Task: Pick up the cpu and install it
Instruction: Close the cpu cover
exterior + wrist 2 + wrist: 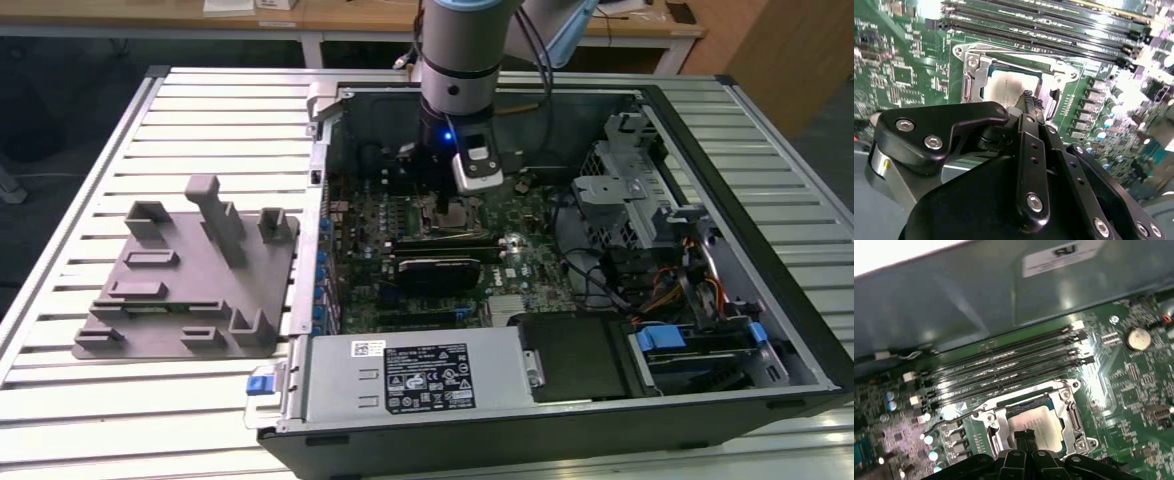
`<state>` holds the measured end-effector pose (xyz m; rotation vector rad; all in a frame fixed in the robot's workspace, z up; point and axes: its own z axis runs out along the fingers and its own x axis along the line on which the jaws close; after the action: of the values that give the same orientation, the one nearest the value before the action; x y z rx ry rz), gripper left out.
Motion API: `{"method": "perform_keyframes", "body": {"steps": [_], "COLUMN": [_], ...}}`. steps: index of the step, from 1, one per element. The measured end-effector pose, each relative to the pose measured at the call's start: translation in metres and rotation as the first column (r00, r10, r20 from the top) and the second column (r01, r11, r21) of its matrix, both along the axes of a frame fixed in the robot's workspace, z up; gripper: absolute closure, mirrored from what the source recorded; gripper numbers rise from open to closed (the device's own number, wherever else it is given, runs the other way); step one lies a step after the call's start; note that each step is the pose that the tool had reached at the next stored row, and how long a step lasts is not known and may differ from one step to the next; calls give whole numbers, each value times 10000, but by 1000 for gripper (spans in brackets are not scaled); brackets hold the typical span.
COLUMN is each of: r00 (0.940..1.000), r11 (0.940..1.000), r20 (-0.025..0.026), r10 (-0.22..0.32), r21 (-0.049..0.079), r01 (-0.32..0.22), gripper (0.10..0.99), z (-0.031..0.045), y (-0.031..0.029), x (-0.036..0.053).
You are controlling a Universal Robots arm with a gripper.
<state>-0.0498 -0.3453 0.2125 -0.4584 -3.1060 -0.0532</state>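
On slatted counter (80, 420), inside case (534, 445): hovered with fingers (1030, 140) pinched narrow, empty, tips at cpu (1039, 422) lying in socket (1072, 412). Risked scraping or tilting cpu if pressed off-centre; could have damaged socket beneath.

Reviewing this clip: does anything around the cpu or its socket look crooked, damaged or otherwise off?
Nothing stands out. The cpu lies flat and square inside the socket frame on the motherboard, with the gripper directly over it. No bent or loose parts show around it.
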Motion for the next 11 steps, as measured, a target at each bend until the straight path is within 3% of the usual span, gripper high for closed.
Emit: {"method": "perform_keyframes", "body": {"steps": [5, 11], "r00": [9958, 9800], "r11": [9958, 9800], "r20": [0, 1], "r10": [914, 1991], "r21": [0, 1], "r01": [-914, -1991], "gripper": [980, 980], "z": [-1, -6], "y": [0, 0], "x": [0, 0]}}
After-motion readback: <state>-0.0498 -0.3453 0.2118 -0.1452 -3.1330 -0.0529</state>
